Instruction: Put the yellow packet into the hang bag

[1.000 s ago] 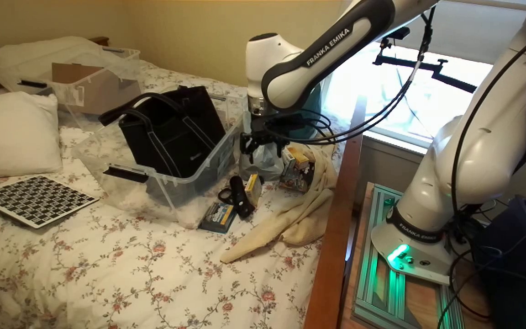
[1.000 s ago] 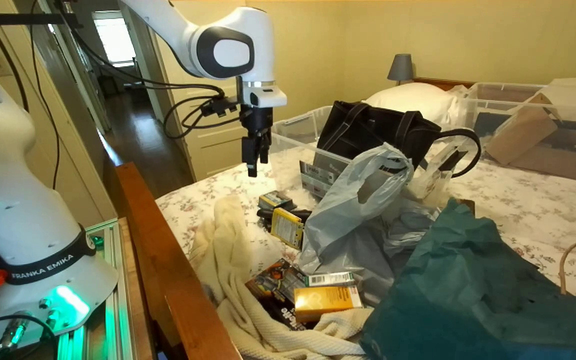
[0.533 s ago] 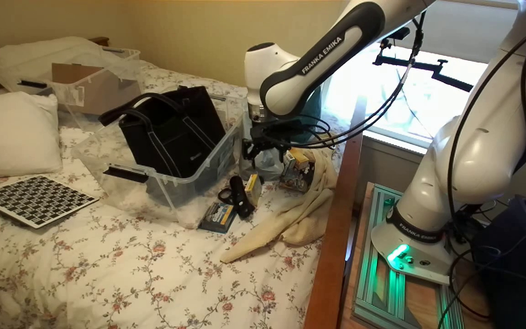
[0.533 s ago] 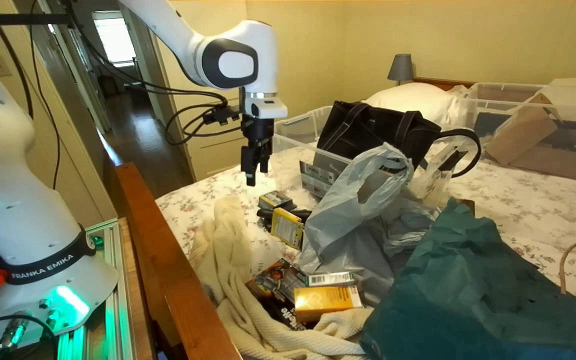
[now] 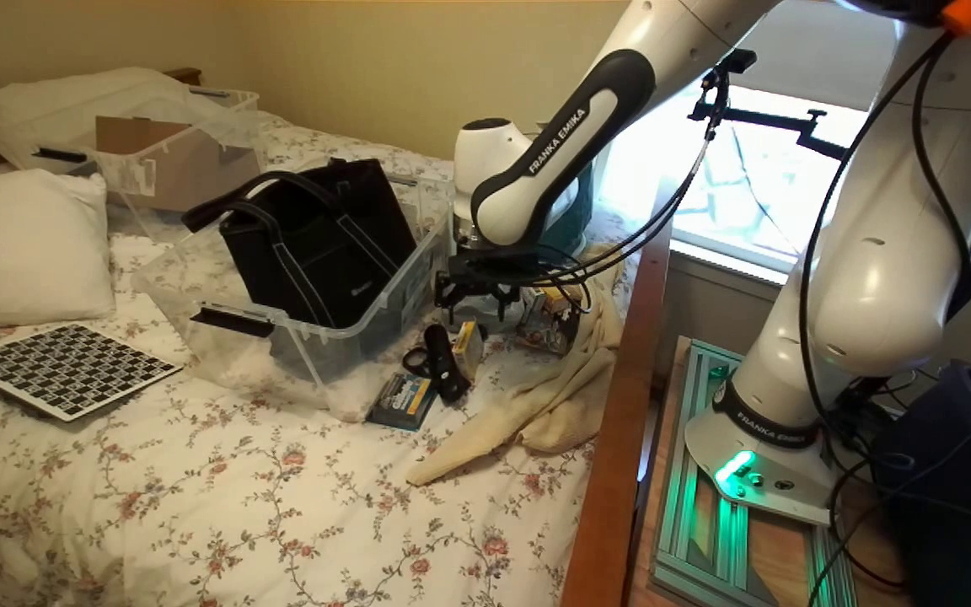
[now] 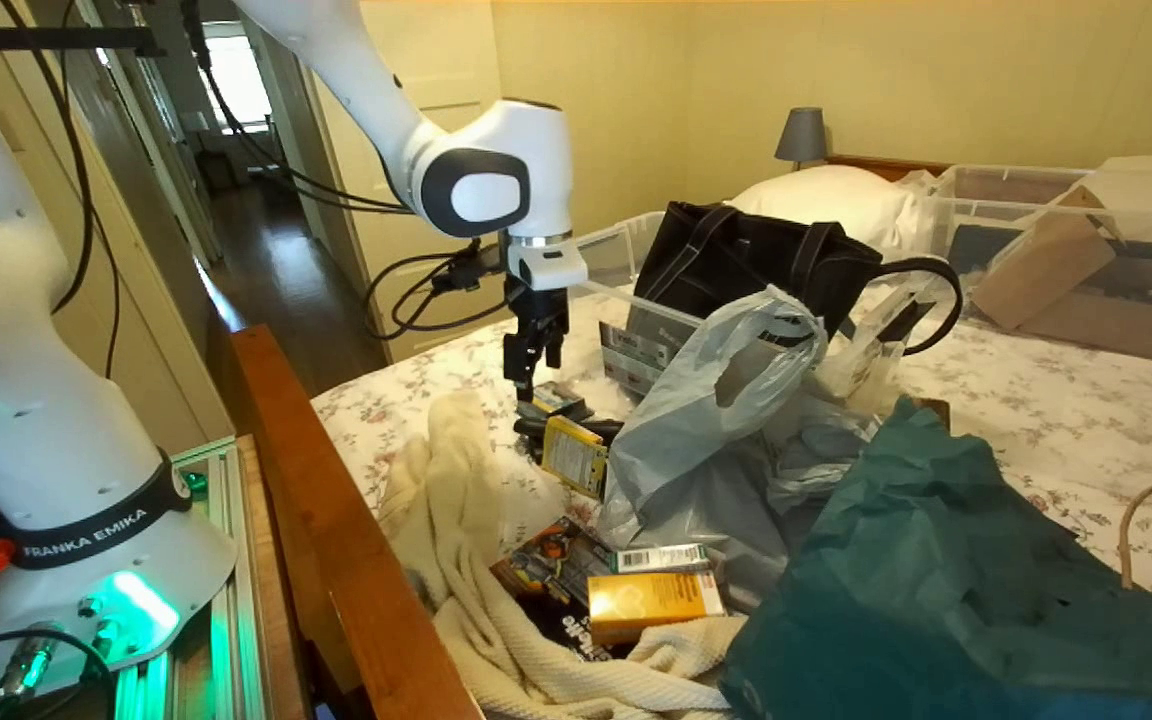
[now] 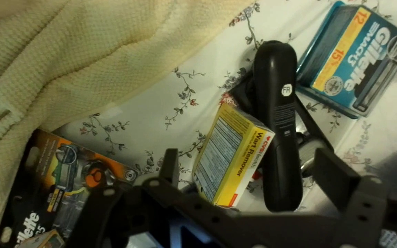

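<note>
Jaws spread, a gripper [image 5: 477, 310] hangs above a yellow box [image 7: 233, 156], best straddled clear of the black object [image 7: 278, 127], wrist-view right.

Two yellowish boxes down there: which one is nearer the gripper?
The yellow CVS Health Wart Remover box, showing between the jaws of the open gripper in the wrist view. The orange-yellow box is farther off, on the black Gillette pack.

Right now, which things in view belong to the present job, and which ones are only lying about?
For the job:
yellow Wart Remover packet (presumably the one meant)
black handbag
gripper, open

Lying about:
blue Gillette box
dark Gillette pack
teal bag
grey plastic bag
cream cloth
patterned board
</note>
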Robot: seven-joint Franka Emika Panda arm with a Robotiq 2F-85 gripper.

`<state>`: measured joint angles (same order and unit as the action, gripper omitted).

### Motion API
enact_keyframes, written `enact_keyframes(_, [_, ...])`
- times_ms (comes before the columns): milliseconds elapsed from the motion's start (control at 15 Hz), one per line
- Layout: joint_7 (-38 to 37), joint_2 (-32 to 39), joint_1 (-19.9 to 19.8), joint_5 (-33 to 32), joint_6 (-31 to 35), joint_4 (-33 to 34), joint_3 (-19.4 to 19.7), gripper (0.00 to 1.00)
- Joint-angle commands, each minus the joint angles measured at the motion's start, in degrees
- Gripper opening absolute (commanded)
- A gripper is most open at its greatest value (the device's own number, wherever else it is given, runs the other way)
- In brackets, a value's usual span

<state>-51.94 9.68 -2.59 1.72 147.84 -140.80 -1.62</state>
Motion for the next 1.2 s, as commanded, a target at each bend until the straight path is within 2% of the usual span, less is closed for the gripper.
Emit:
enact_keyframes(0, [2.58,3.16,1.43,4.21,5.44,0.14,1.17,1.00])
enact_keyframes(533, [4.42,8.45,2.51,6.82,11.38,0.96,2.22,1.00])
enact_keyframes(667, [5.04,9.56,2.56,7.60,11.86,1.25,2.26,0.82])
enact_keyframes(733, [5.13,9.94,2.66,7.90,11.85,1.36,2.36,0.68])
enact_keyframes(800, [5.44,10.27,2.62,8.27,12.02,1.44,2.32,0.59])
enact_keyframes(933, [5.99,10.86,2.32,9.52,12.07,1.76,2.07,0.45])
enact_keyframes(1000, [5.78,11.19,2.55,9.70,12.03,2.03,2.37,0.86])
enact_keyframes(1133, [5.50,11.73,2.84,9.96,12.02,2.58,2.76,0.85])
